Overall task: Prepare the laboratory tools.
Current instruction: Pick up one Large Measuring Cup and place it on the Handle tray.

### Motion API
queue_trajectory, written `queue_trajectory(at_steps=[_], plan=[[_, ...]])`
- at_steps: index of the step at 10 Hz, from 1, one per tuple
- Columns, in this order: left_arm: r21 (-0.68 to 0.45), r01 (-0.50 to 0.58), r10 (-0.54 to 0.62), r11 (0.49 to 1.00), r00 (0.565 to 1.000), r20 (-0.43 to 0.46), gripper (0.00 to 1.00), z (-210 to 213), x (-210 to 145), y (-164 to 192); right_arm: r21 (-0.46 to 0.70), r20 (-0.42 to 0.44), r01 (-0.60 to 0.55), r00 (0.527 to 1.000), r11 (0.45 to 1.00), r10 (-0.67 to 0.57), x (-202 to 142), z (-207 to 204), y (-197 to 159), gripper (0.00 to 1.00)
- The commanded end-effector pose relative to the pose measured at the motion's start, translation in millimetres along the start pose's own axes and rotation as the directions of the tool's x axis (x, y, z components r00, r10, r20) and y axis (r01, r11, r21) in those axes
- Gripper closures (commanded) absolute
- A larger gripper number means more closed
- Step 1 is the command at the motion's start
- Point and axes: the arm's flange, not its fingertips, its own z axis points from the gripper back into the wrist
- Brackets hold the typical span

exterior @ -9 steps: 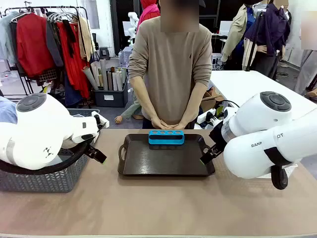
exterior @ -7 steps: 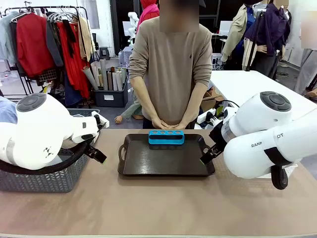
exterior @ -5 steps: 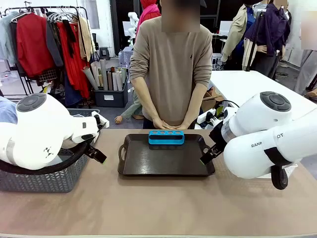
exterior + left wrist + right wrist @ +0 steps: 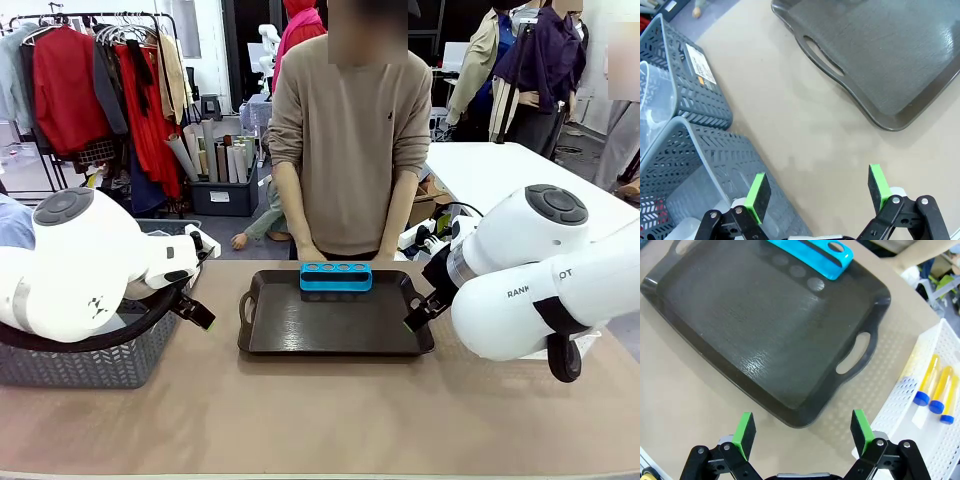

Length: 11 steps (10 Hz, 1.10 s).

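Nothing picked yet: my right gripper gaped empty, amber tubes just ahead-right of it; I judged reaching them came next

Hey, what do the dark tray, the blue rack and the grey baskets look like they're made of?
The dark tray: likely moulded plastic, dark brown, with a fine grained surface and a soft sheen where light reflects.
The blue rack: probably smooth plastic, judging by its even bright colour and rounded edges.
The grey baskets: apparently rigid matt plastic, with walls moulded as a mesh of slots.
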Motion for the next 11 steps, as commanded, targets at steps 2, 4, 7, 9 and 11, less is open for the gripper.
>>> queue_trajectory(at_steps=[2,4,7,9,11], plan=[[0.000,0.000,0.000,1.000,1.000,0.000,0.00,0.1,0.0,0.0,0.000,0.000,0.001,1.000,1.000,-0.001,0.0,0.0,-0.1,0.00],[0.000,0.000,0.000,1.000,1.000,0.000,0.00,0.1,0.0,0.0,0.000,0.000,0.001,1.000,1.000,-0.001,0.0,0.0,-0.1,0.00],[0.000,0.000,0.000,1.000,1.000,0.000,0.00,0.1,0.0,0.0,0.000,0.000,0.001,1.000,1.000,-0.001,0.0,0.0,-0.1,0.00],[0.000,0.000,0.000,1.000,1.000,0.000,0.00,0.1,0.0,0.0,0.000,0.000,0.001,1.000,1.000,-0.001,0.0,0.0,-0.1,0.00],[0.000,0.000,0.000,1.000,1.000,0.000,0.00,0.1,0.0,0.0,0.000,0.000,0.001,1.000,1.000,-0.001,0.0,0.0,-0.1,0.00]])
